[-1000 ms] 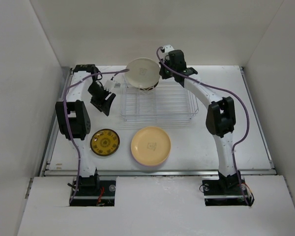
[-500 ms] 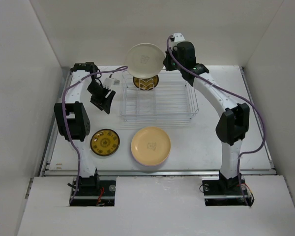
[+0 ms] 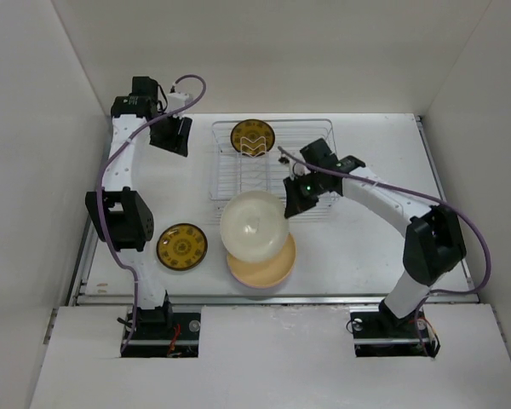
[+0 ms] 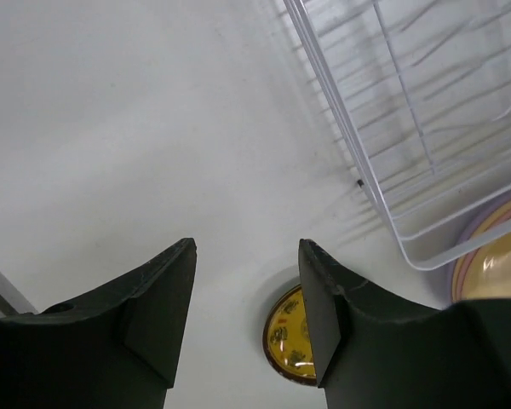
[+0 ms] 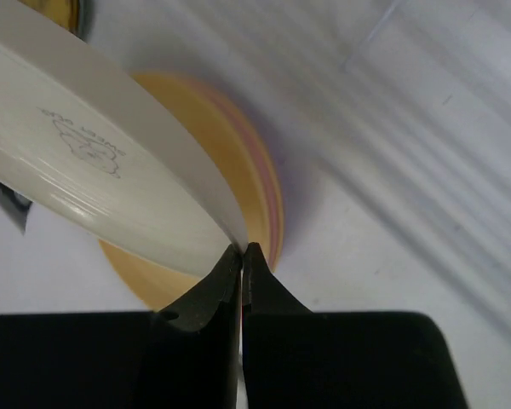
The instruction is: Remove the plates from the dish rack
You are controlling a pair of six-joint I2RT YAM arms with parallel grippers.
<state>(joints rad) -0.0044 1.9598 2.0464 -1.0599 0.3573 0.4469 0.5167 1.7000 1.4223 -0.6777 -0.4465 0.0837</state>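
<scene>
My right gripper (image 3: pixel 288 209) is shut on the rim of a cream plate (image 3: pixel 254 226) and holds it above the stack of orange-yellow, pink and lavender plates (image 3: pixel 268 270) in front of the dish rack (image 3: pixel 315 183). In the right wrist view the gripper (image 5: pixel 242 252) pinches the cream plate's (image 5: pixel 94 170) edge over the stack (image 5: pixel 247 183). A small dark plate with a yellow pattern (image 3: pixel 252 137) stands in the rack's far end. A second one (image 3: pixel 181 246) lies flat on the table. My left gripper (image 3: pixel 177 136) is open and empty, raised left of the rack (image 4: pixel 426 128), with that flat plate (image 4: pixel 289 336) below.
White walls enclose the table on three sides. A metal rail (image 3: pixel 272 298) runs along the near edge. The left arm's elbow (image 3: pixel 119 217) hangs over the table's left side.
My right gripper has carried the cream plate from above the rack's far end down and forward to over the stack. My left gripper has risen and moved toward the far left corner.
</scene>
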